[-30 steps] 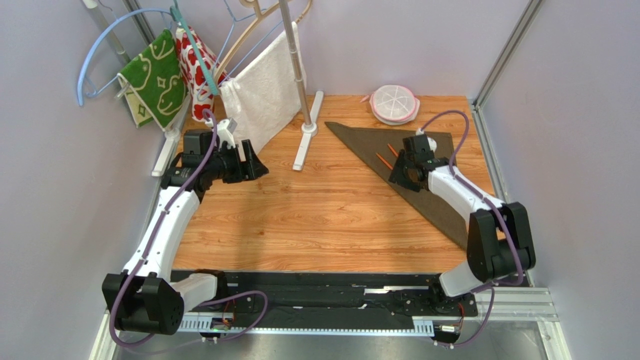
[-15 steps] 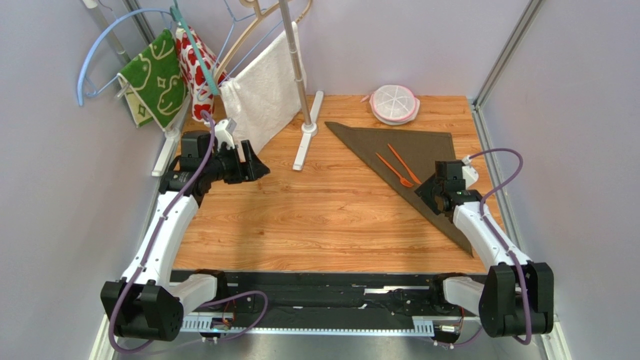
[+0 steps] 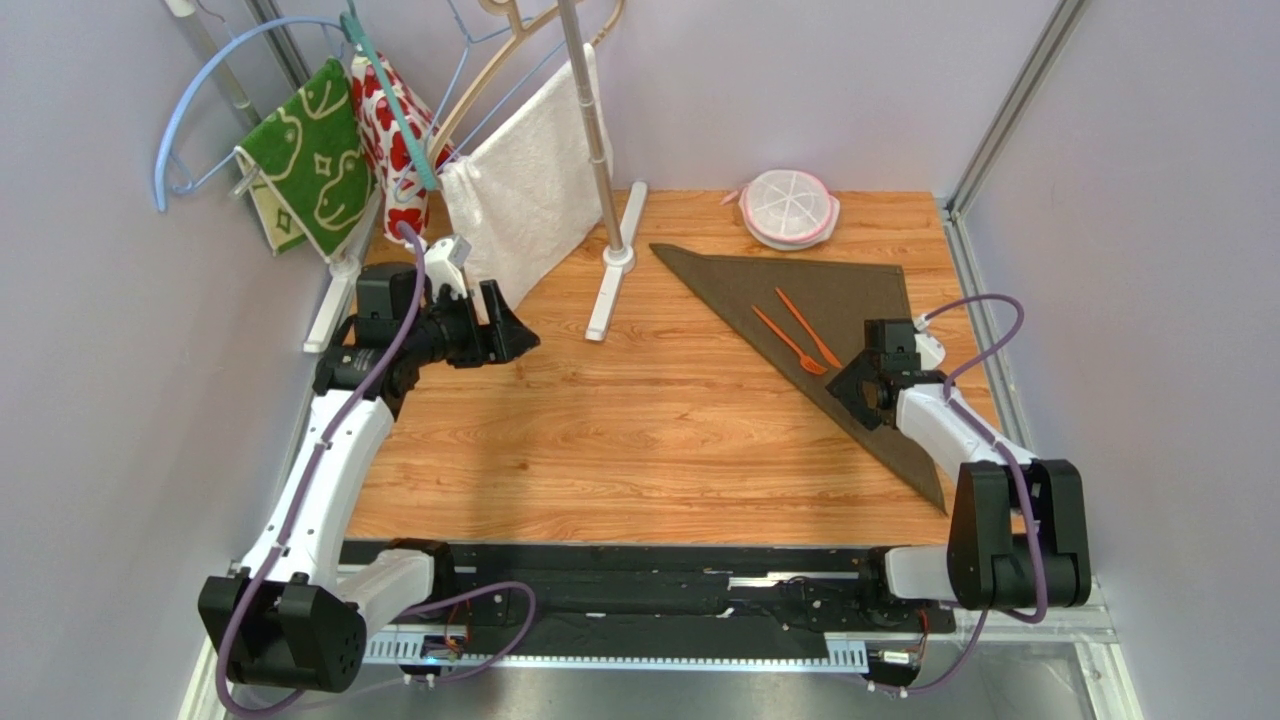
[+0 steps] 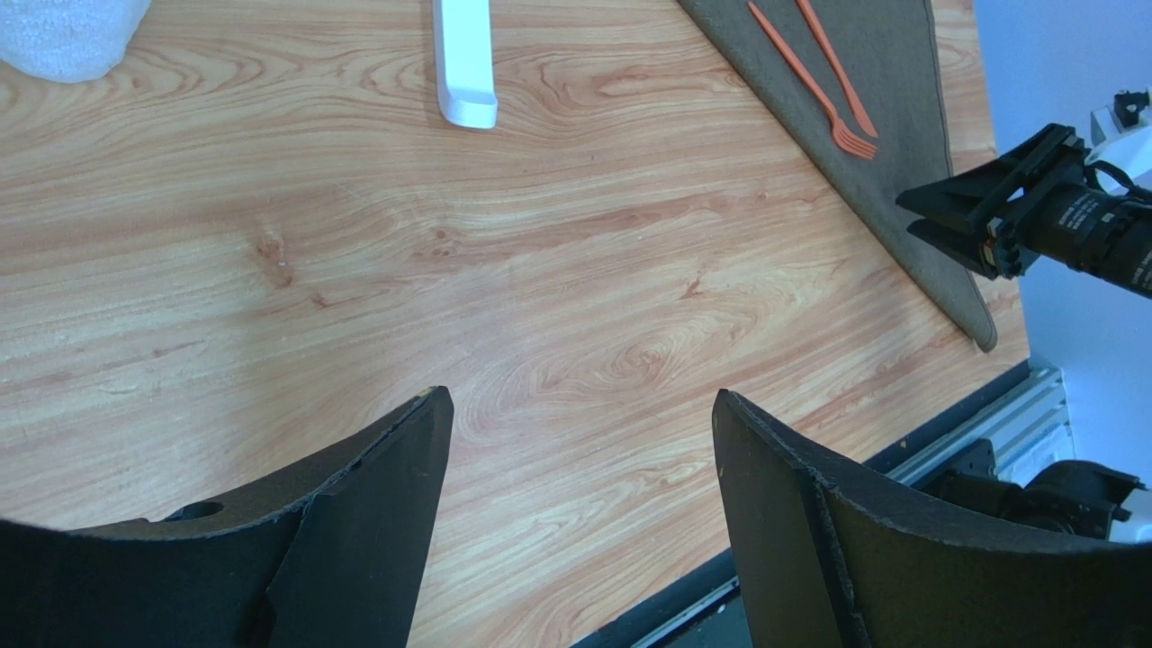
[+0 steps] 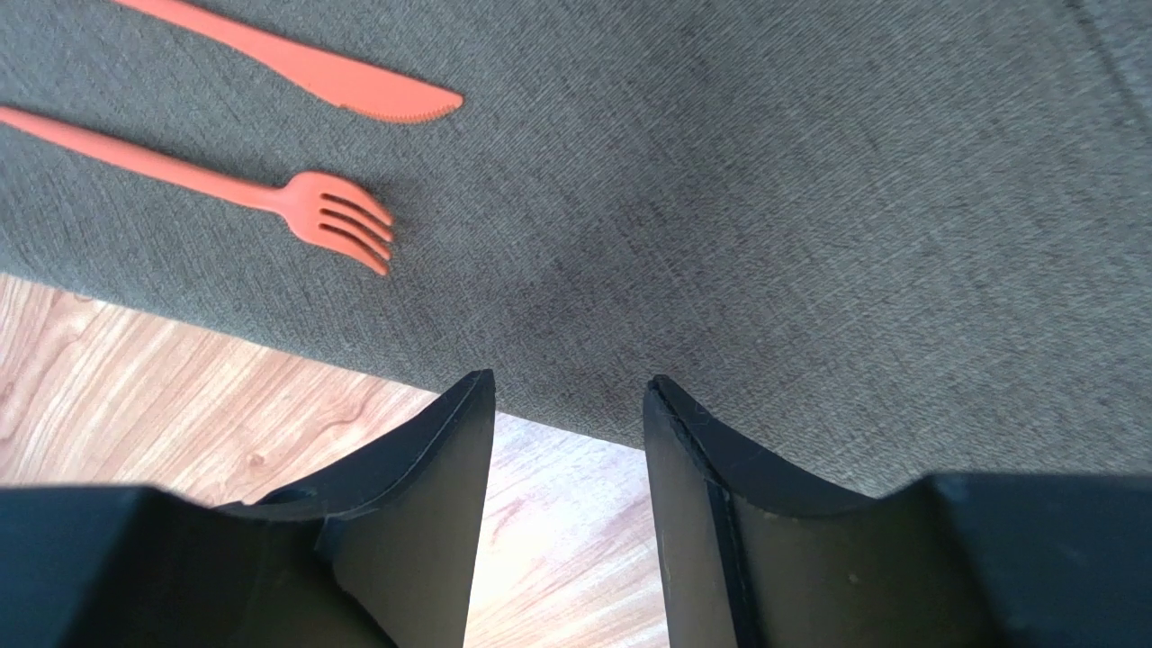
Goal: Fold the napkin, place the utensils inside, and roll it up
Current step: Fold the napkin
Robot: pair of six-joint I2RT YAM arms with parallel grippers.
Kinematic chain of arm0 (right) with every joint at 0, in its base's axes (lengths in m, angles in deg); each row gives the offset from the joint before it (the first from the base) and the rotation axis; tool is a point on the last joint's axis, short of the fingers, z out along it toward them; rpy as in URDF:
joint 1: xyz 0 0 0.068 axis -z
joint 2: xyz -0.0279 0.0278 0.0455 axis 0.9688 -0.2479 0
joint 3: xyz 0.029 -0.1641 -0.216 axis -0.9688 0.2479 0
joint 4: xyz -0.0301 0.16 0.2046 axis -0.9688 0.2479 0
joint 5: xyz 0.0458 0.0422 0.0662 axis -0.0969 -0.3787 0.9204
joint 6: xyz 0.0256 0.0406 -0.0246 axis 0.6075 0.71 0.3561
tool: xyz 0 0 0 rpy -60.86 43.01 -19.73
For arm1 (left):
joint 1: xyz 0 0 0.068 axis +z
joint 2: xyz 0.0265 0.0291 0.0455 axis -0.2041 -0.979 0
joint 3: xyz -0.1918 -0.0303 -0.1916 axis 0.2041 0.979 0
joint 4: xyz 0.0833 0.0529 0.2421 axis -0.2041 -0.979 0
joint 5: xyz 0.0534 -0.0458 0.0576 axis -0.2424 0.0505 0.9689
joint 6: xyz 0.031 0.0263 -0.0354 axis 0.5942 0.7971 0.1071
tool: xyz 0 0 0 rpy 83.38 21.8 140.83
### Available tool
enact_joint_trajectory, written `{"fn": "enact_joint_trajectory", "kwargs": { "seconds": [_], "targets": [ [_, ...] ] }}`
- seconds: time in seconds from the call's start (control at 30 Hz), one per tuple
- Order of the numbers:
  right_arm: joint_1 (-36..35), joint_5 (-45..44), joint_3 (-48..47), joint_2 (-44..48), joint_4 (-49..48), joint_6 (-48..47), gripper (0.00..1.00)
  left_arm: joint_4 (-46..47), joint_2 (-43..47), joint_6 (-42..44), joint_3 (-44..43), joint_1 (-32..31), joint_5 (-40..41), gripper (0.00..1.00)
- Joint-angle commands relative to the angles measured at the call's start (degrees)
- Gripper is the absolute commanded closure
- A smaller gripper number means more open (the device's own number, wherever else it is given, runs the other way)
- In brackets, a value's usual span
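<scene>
Right wrist view: right fingers (image 5: 419, 500), spread and empty, are hovering at the napkin (image 5: 811, 243) edge; tugging here is risking scattering the fork (image 5: 331, 216) and knife (image 5: 325, 81) ahead.

We found the dark brown felt napkin (image 3: 869, 300) far right on the light wooden table (image 3: 646, 435) | orange plastic fork (image 3: 787, 339) and orange knife (image 3: 809, 326) lay side by side on it, fork left | right gripper (image 5: 568, 382) hung above its near edge | round pink container (image 3: 789, 207) stood behind it
</scene>
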State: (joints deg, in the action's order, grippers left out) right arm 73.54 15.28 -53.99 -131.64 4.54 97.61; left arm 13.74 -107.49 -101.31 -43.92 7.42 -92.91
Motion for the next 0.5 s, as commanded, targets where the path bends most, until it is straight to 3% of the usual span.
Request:
{"fn": "enact_joint_trajectory", "kwargs": {
  "seconds": [0.0, 0.47],
  "targets": [
    [-0.1, 2.2, 2.0, -0.9, -4.4, 0.4, 0.52, 1.9, 1.5, -0.2, 0.3, 0.4, -1.5, 0.21],
    [-6.5, 5.8, 6.8, -0.9, -4.8, 5.9, 0.52, 2.2, 2.2, -0.3, 0.3, 0.4, -1.7, 0.21]
  ]
}}
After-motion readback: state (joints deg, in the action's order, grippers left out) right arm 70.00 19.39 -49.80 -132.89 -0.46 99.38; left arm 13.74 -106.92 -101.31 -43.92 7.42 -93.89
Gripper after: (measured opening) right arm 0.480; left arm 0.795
